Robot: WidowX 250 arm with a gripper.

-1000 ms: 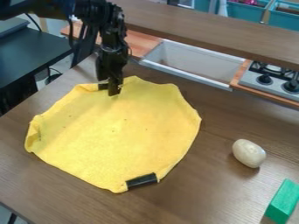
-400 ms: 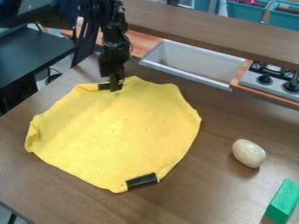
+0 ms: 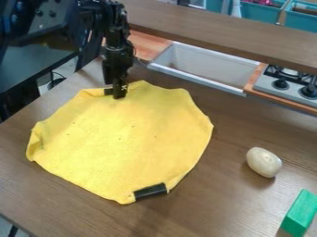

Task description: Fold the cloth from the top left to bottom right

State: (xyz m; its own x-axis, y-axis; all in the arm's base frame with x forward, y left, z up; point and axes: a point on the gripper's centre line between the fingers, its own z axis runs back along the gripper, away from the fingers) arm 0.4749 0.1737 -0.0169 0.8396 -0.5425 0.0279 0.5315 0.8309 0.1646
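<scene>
The yellow cloth point(image 3: 123, 141) lies spread on the brown table, its left edge curled over a little. One black patch point(image 3: 149, 191) marks its bottom edge, and a second dark patch point(image 3: 108, 91) is at its top edge, partly hidden behind the arm. My gripper point(image 3: 117, 96) hangs straight down at the cloth's top edge, at or just above the fabric beside the dark patch. Whether it touches the cloth is unclear.
A white egg-shaped object point(image 3: 263, 162) and a green block point(image 3: 300, 213) are on the table's right side. Behind are a sink point(image 3: 201, 65), a stove point(image 3: 291, 83) and a raised wooden shelf point(image 3: 229, 32).
The arm's upper part has shifted and comes lower into the upper left. The gripper has moved only slightly, staying at the cloth's top edge. The cloth looks the same.
</scene>
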